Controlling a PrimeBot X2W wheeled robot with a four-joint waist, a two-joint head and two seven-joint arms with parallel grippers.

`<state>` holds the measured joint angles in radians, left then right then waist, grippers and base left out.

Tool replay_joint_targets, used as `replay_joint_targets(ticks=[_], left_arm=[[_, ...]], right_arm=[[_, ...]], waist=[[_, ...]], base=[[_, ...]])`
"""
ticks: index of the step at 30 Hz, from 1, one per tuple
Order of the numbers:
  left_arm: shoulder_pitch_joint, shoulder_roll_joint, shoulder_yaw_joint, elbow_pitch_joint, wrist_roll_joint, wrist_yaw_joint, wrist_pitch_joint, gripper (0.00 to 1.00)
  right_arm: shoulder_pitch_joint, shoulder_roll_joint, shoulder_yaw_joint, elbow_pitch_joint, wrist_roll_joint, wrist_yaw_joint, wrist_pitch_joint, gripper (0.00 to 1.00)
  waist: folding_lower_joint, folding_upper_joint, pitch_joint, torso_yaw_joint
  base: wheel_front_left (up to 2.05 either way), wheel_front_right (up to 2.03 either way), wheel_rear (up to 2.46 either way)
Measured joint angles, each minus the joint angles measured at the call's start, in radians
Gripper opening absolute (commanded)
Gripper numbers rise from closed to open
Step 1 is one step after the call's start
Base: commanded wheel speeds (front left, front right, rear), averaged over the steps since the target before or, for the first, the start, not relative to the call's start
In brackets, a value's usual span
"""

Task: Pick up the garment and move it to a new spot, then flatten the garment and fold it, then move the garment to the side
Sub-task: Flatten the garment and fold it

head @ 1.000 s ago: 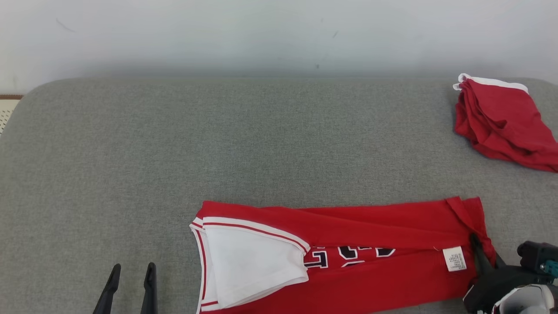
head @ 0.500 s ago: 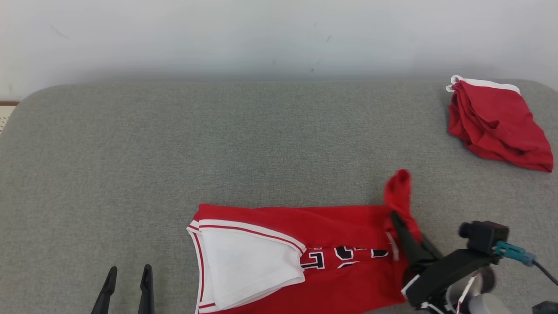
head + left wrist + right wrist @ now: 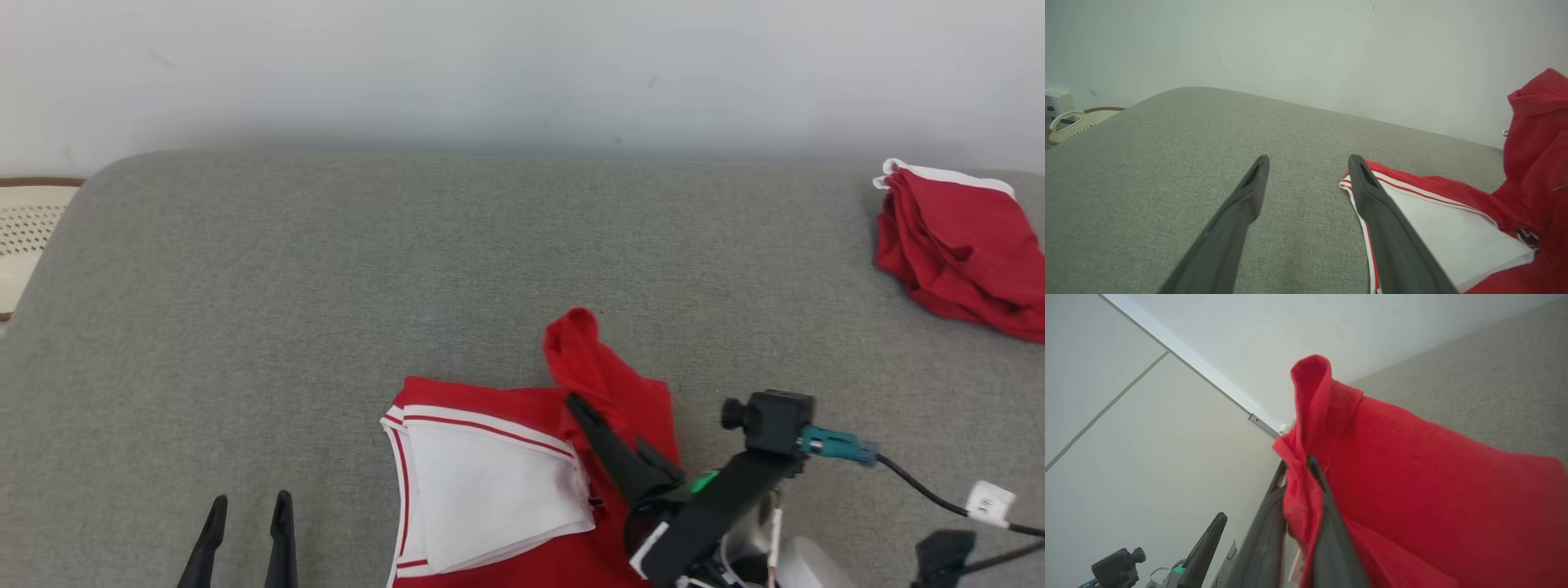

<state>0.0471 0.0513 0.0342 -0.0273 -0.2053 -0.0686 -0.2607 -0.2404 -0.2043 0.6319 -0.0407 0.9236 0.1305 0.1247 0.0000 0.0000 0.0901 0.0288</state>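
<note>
A plain white wall [image 3: 490, 65] rises behind the grey fabric-covered surface [image 3: 326, 269].

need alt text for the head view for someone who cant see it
The right gripper pinches one end of a red and white jersey, lifted over the rest lying on a grey padded surface. The left gripper is open at the lower left; another red garment lies bunched at the far right.

Head view looks down; both close wrist views share the garment [image 3: 490, 482].

Two garments, jersey [image 3: 482, 490] and bundle [image 3: 959, 241]; two grippers, left gripper [image 3: 249, 500] and right gripper [image 3: 578, 404]; one grey pad [image 3: 326, 286].
</note>
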Motion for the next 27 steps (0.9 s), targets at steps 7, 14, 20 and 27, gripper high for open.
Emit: replay_joint_targets(ticks=[7, 14, 20, 27], left_arm=[[-0.013, 0.000, -0.023, 0.012, -0.004, 0.004, 0.000, 1.00], [-0.036, 0.000, -0.042, 0.032, -0.006, 0.000, 0.000, 1.00], [-0.055, 0.000, -0.061, 0.052, -0.008, -0.005, 0.000, 1.00], [-0.068, 0.000, -0.069, 0.062, -0.009, -0.006, 0.000, 1.00]], right_arm=[[-0.074, 0.057, 0.088, 0.067, 0.015, 0.000, -0.005, 0.00], [-0.153, 0.105, 0.132, 0.233, 0.021, 0.000, -0.049, 0.00], [-0.209, 0.126, 0.170, 0.379, 0.025, 0.000, -0.093, 0.00], [-0.248, 0.139, 0.218, 0.503, 0.028, 0.000, -0.136, 0.85]], waist=[[0.0000, 0.0000, 0.000, 0.045], [0.0000, 0.0001, 0.014, 0.087], [0.0001, 0.0001, 0.026, 0.123], [0.0000, 0.0000, 0.032, 0.152]], base=[[0.00, 0.00, 0.00], [0.00, 0.00, 0.00], [0.00, 0.00, 0.00], [0.00, 0.00, 0.00]])
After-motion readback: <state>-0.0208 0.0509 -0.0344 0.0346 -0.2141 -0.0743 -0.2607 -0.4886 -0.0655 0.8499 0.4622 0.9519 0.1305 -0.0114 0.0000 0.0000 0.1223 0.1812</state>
